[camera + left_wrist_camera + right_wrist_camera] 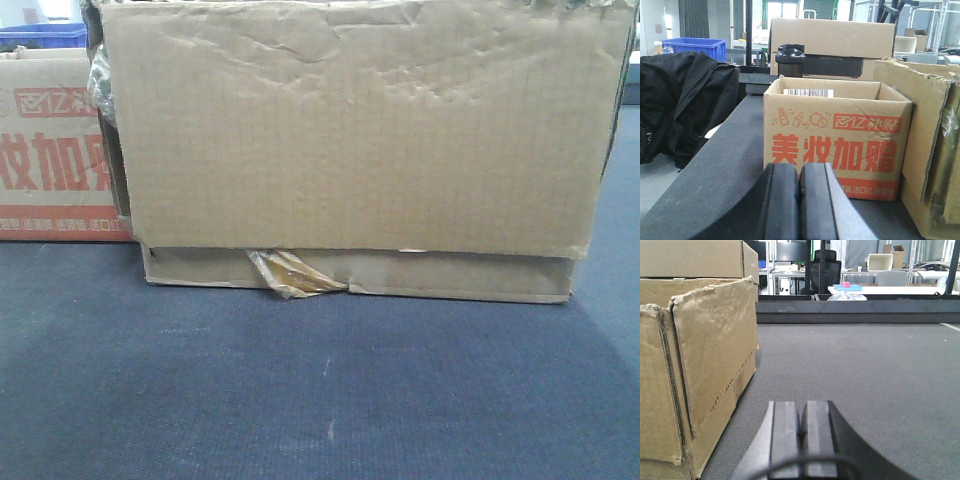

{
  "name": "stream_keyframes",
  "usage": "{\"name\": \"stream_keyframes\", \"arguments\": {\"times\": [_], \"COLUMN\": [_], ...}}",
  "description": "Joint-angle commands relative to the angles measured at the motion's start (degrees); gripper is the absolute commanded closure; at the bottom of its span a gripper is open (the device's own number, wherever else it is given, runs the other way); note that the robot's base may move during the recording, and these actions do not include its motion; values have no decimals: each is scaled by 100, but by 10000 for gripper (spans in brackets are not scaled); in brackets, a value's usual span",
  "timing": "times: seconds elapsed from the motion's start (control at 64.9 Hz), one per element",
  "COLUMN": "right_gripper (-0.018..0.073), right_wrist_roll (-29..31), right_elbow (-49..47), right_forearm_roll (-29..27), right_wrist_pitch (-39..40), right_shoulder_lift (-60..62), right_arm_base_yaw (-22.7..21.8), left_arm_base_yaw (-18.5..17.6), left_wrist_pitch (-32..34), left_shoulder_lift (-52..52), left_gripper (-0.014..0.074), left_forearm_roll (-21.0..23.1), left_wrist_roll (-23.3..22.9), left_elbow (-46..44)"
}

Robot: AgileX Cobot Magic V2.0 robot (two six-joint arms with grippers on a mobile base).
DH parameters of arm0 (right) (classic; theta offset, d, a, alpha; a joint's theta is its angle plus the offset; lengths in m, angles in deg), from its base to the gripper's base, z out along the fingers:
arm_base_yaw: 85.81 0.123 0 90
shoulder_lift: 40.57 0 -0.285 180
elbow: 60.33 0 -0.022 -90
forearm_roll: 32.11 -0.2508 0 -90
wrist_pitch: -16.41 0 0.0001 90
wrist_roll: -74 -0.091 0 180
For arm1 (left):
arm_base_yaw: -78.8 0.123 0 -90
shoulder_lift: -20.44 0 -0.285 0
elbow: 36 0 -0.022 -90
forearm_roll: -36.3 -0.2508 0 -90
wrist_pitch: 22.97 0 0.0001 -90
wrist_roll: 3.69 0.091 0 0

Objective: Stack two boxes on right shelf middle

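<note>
A large plain brown box (350,140) with a creased face and torn yellowish tape (290,275) at its lower edge fills the front view, resting on dark grey carpet-like matting. A smaller open-topped box (835,135) printed in red stands beside it on its left. In the left wrist view my left gripper (799,172) is shut and empty, low over the matting just in front of the printed box. My right gripper (803,412) is also shut and empty, to the right of the plain box (705,375). The shelf is out of view.
A black jacket (685,105) lies left of the matting. Behind the printed box stand a black shaker bottle (790,60), another carton (832,40) and a blue bin (692,47). A dark raised ledge (855,312) ends the matting (865,375) beyond my right gripper.
</note>
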Motion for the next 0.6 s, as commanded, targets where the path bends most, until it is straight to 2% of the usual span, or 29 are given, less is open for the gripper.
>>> {"name": "stream_keyframes", "arguments": {"times": [0.0,0.586], "right_gripper": [721,721], "right_wrist_roll": [-4,-4], "right_elbow": [0,0], "right_forearm_roll": [40,40], "right_wrist_pitch": [113,113], "right_shoulder_lift": [22,22], "right_arm_base_yaw": [-16,-16], "left_arm_base_yaw": [-26,-26], "left_wrist_pitch": [101,101], "left_shoulder_lift": [-32,-32], "left_gripper": [707,707], "left_forearm_roll": [0,0], "left_wrist_roll": [7,7], "left_elbow": [-9,-9]}}
